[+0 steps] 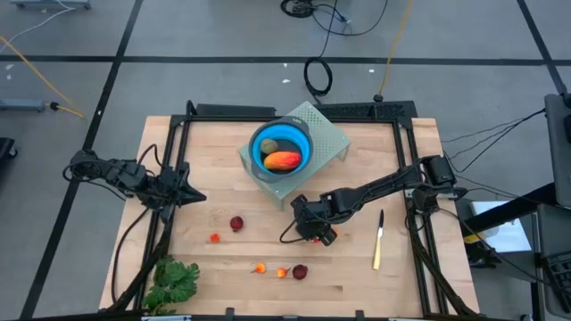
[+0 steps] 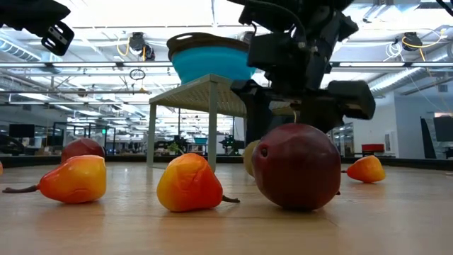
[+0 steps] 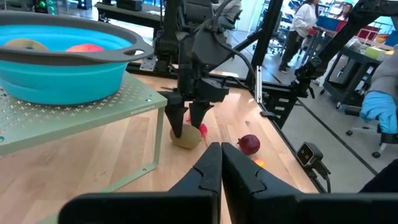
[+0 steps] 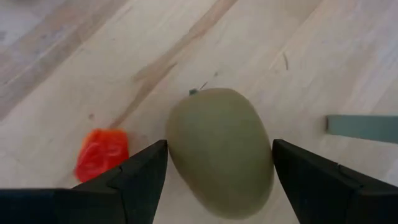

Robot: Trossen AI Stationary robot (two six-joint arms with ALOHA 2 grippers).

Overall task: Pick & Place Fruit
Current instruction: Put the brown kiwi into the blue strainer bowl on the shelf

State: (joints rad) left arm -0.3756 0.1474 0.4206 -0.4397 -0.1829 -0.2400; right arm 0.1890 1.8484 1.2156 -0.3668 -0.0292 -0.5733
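A dark red ball [image 2: 297,166] sits on the low view's wooden table [image 2: 382,227], half-hiding the oval fruit [image 4: 219,149] straddled by the right gripper's [image 4: 219,168] wide jaws; the left gripper [image 3: 221,163], closed, is parked at left.

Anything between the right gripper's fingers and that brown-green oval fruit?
Nothing: the right wrist view shows the right gripper open, fingers straddling the brown-green oval fruit on bare wooden table, slim gaps either side.

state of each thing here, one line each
right gripper: open, fingers straddling the brown-green fruit
brown-green fruit: lying on the table, not lifted
left gripper: shut, empty, waiting at the table's left
blue bowl: upright on the green stand, two fruits inside
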